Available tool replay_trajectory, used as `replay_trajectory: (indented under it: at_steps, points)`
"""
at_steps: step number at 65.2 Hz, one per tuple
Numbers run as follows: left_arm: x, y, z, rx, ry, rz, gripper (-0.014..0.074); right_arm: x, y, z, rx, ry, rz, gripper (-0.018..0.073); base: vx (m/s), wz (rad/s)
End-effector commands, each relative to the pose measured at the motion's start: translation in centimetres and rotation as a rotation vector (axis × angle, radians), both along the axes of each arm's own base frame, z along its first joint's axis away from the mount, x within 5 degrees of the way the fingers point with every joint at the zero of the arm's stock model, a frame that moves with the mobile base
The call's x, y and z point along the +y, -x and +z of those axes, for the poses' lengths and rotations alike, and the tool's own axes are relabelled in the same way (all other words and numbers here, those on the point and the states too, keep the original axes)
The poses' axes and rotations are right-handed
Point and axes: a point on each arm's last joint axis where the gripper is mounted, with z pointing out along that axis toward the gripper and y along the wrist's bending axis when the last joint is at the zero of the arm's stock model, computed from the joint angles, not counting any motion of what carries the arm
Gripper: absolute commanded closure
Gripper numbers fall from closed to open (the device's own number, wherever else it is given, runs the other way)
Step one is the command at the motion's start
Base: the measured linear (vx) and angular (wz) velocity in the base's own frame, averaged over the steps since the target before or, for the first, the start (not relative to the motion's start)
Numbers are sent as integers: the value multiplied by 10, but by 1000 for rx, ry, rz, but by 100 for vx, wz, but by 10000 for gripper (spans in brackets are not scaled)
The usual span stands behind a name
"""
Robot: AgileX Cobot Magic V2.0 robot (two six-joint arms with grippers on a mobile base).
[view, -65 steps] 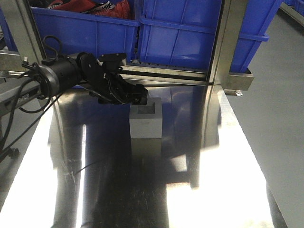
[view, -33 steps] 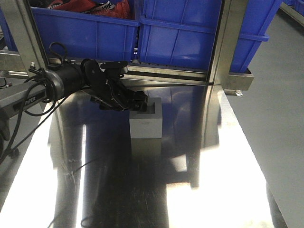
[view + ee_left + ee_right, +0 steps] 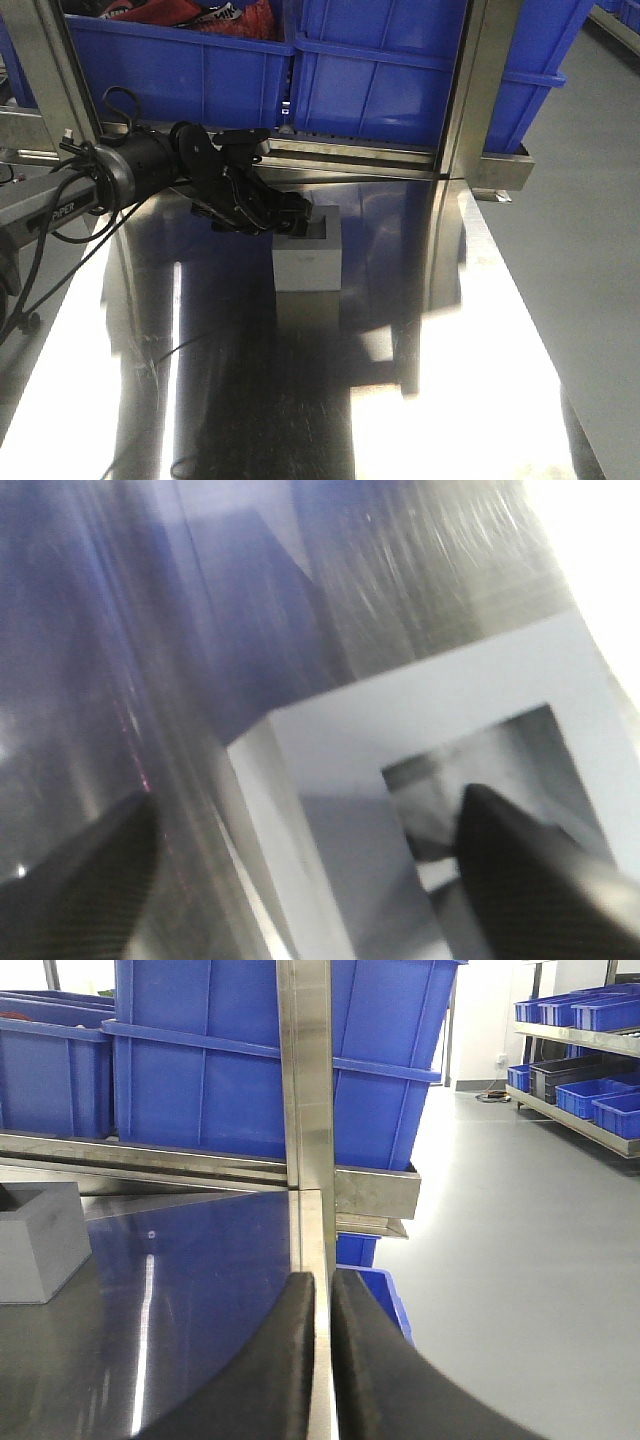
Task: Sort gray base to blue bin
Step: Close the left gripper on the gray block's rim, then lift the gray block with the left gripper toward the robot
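Gray and roughly cubic, the gray base, a block with a square recess on top, stands on a shiny steel table. Its left wall sits between the spread fingers of the left gripper. The right gripper is pinched closed, empty. Behind the table, the blue bin, a deep plastic tote, hides its contents. A neighbouring blue tote holds red items.

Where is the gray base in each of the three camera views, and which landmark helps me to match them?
Front view: the gray base stands at the centre of the steel table.
Left wrist view: the gray base fills the lower right, close up, recess facing the camera.
Right wrist view: the gray base is at the far left edge.
Shared landmark: the steel table beneath it.
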Motion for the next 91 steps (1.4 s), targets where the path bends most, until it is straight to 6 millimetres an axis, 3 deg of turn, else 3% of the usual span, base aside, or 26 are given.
replay_trajectory:
  at_steps: [1,24,38,42,55,76,83,91]
  points:
    - [-2,4,34,-63,26,-8,159,0,1,9,-92,13,-2,564,0,0]
    - [-2,4,34,-63,26,-9,575,0,1,9,-92,13,-2,564,0,0]
    - [-1,4,43,-98,36,-2,603,0,1,9,-92,13,-2,564,0,0]
    - [-1,4,55,-153,53,10,603,0,1,9,-92,13,-2,564,0,0]
    - [-2,22,126,-372,121,20,603,0,1,9,-92,13,-2,564,0,0]
    - [7,89,231,-658,67,-60,601,0,1,9,-92,13,-2,564,0,0]
    - [17,113,249,-715,93,-49,601,0,1,9,-92,13,-2,564,0,0]
    - [34,145,256,-758,113,-31,601,0,1,9,-92,13,-2,564,0,0]
